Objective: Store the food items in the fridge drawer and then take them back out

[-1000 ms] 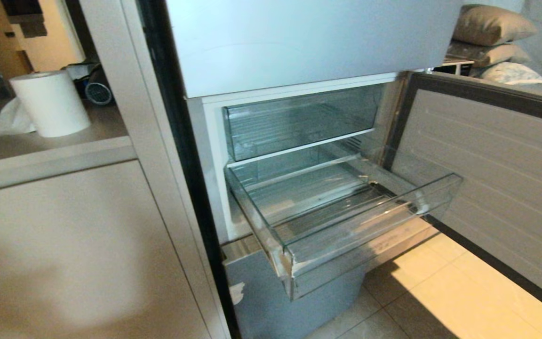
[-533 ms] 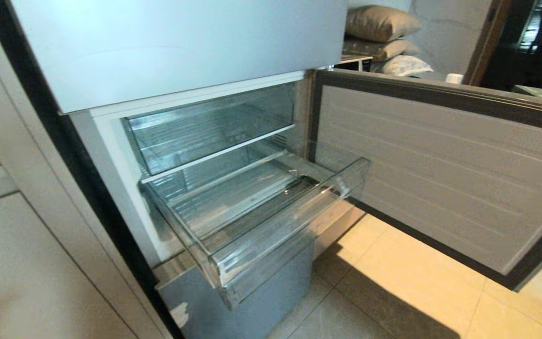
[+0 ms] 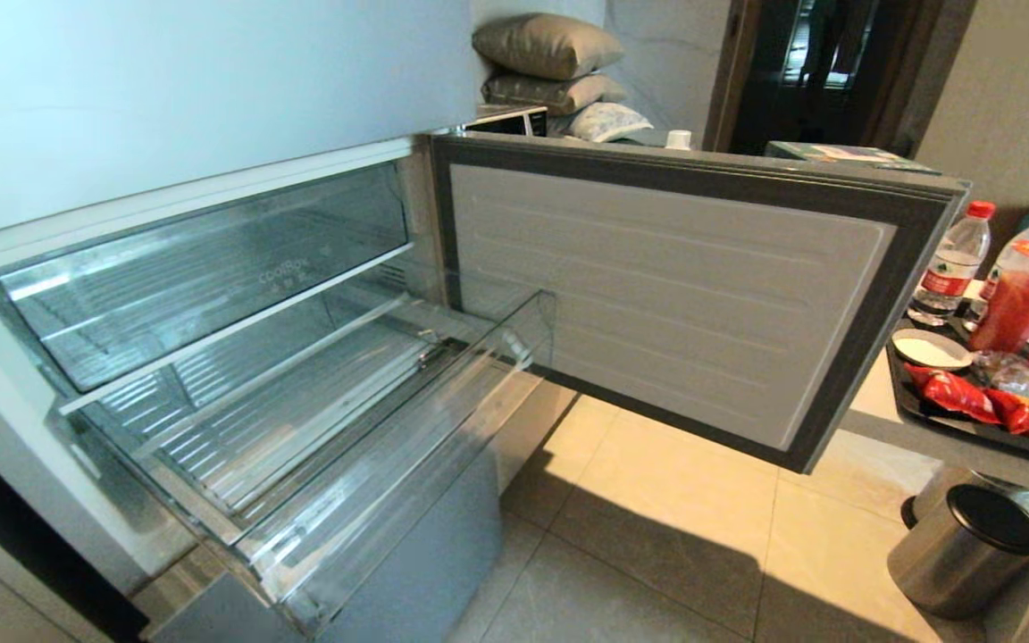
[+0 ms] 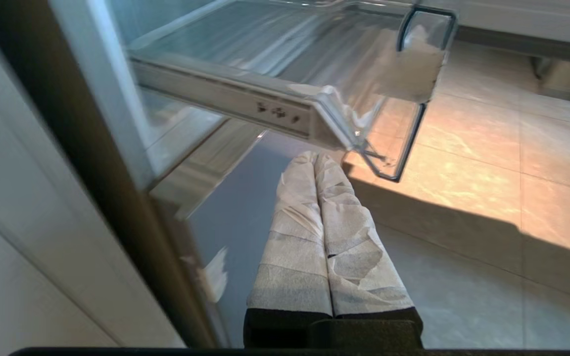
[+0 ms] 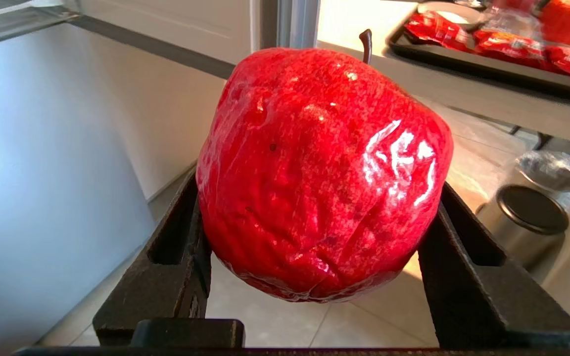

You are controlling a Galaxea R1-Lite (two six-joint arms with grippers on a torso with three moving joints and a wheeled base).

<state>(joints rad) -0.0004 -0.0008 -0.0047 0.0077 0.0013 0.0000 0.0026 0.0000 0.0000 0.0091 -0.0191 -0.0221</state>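
We see the right gripper [image 5: 322, 277] clamped on a glossy red apple [image 5: 322, 173], beside the open fridge door [image 3: 675, 277]; the fridge drawer [image 3: 300, 420] stands pulled out left of that door; the left gripper [image 4: 327, 217], fingers pressed together, hangs below the drawer.

Stacked pillows [image 3: 550, 67], water bottle [image 3: 952, 259], snack tray [image 3: 916, 411], metal bin [image 3: 966, 549] beside open door [image 3: 657, 286].

The left pincer [image 4: 320, 159], its white-taped fingers [image 4: 299, 212] pressed together, hangs below the pulled-out clear plastic fridge drawer [image 4: 285, 64], above beige floor tiles [image 4: 488, 163].
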